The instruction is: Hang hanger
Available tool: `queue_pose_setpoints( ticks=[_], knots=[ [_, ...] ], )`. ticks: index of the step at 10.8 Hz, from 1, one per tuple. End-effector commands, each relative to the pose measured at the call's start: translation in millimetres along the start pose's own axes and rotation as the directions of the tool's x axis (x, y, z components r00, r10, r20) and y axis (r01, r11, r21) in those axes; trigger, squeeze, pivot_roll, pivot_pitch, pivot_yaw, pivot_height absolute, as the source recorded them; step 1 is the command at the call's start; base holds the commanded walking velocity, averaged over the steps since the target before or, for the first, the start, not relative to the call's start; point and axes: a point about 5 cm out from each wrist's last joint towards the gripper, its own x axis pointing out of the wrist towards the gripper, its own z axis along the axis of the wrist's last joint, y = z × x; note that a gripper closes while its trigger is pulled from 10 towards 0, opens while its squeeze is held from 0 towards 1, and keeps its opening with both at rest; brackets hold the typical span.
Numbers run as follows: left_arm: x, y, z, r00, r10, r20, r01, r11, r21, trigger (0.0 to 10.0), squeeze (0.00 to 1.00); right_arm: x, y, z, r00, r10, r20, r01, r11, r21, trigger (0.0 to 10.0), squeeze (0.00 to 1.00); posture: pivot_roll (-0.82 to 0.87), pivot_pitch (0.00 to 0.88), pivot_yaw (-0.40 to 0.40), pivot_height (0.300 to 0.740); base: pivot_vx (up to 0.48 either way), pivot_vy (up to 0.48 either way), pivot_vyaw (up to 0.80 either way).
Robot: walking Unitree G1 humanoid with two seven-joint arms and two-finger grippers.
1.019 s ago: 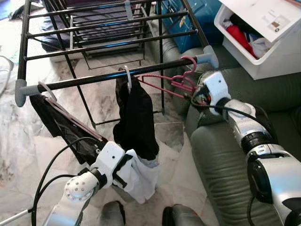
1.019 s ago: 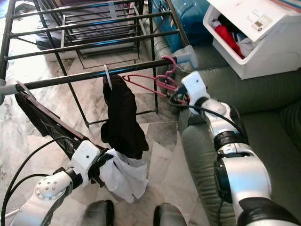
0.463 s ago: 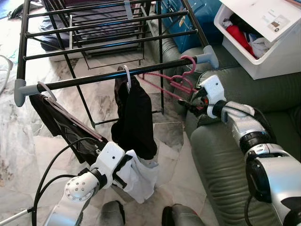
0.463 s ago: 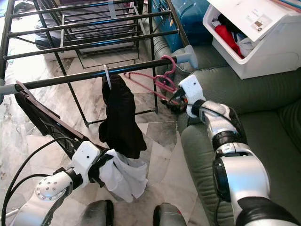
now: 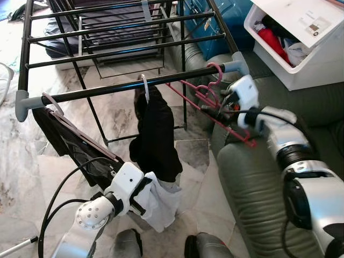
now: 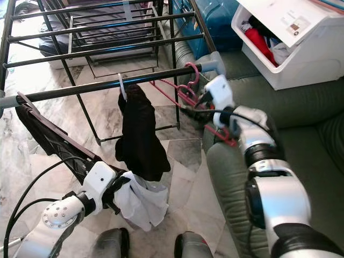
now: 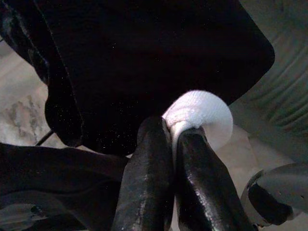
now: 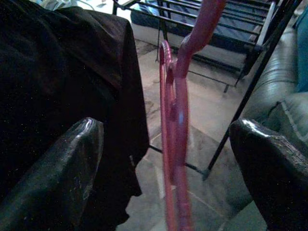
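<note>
We have the pink plastic hanger [image 5: 215,102] hooked on the black drying-rack rail [image 5: 129,88].
Our right gripper [image 5: 224,110] sits beside it, fingers spread wide apart, so the hook bears its weight. Our left gripper [image 7: 168,178] pinches white cloth [image 5: 161,201] low down, clear of the rail.

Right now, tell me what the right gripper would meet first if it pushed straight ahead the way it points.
The pink hanger. It hangs between the open jaws of the right gripper, directly in line. Behind it lies the black garment on the drying rack, though depth there is hard to judge.
</note>
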Motion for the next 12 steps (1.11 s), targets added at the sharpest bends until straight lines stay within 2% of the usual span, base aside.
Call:
queue_pose_setpoints(
  ticks=[1, 3, 4, 9, 11, 12],
  knots=[
    [1.9, -1.7, 0.6, 1.0, -0.001, 0.003, 0.001, 1.0, 0.011, 10.0, 0.0, -4.2, 0.7, -12.8, 0.998, -0.006, -0.07, 0.004, 1.0, -0.029, 10.0, 0.0, 0.07, 0.161, -0.023, 0.74, 0.0, 0.0, 0.0],
    [5.6, -2.3, 1.7, 1.0, -0.009, 0.005, 0.009, 1.0, 0.016, 10.0, 0.0, -7.5, -1.8, -25.9, 0.987, -0.069, -0.145, 0.061, 0.997, -0.055, 10.0, 0.0, 0.07, 0.157, -0.024, 0.74, 0.0, 0.0, 0.0],
    [6.7, -0.5, 2.4, 1.0, -0.008, 0.006, 0.007, 1.0, 0.021, 10.0, 0.0, -8.8, -0.4, -33.8, 0.979, -0.074, -0.192, 0.067, 0.997, -0.042, 0.0, 0.0, 0.07, 0.154, -0.028, 0.74, 0.0, 0.0, 0.0],
    [10.4, -2.3, 0.8, 1.0, -0.015, -0.003, 0.015, 1.0, 0.026, 10.0, 0.0, -2.0, -5.8, -25.4, 0.962, -0.153, -0.228, 0.136, 0.987, -0.089, 0.0, 0.0, 0.06, 0.144, -0.03, 0.74, 0.0, 0.0, 0.0],
    [11.1, -1.4, 0.7, 1.0, -0.017, -0.005, 0.017, 0.999, 0.033, 10.0, 0.0, -1.2, -8.7, -22.4, 0.957, -0.184, -0.225, 0.169, 0.982, -0.082, 2.0, 0.0, 0.07, 0.14, -0.027, 0.74, 0.0, 0.0, 0.0],
    [11.3, -0.8, -0.7, 1.0, -0.021, -0.014, 0.021, 0.999, 0.038, 10.0, 0.0, 0.0, -7.6, -23.9, 0.954, -0.188, -0.235, 0.174, 0.982, -0.078, 4.4, 0.0, 0.07, 0.139, -0.028, 0.74, 0.0, 0.0, 0.0]
  ],
)
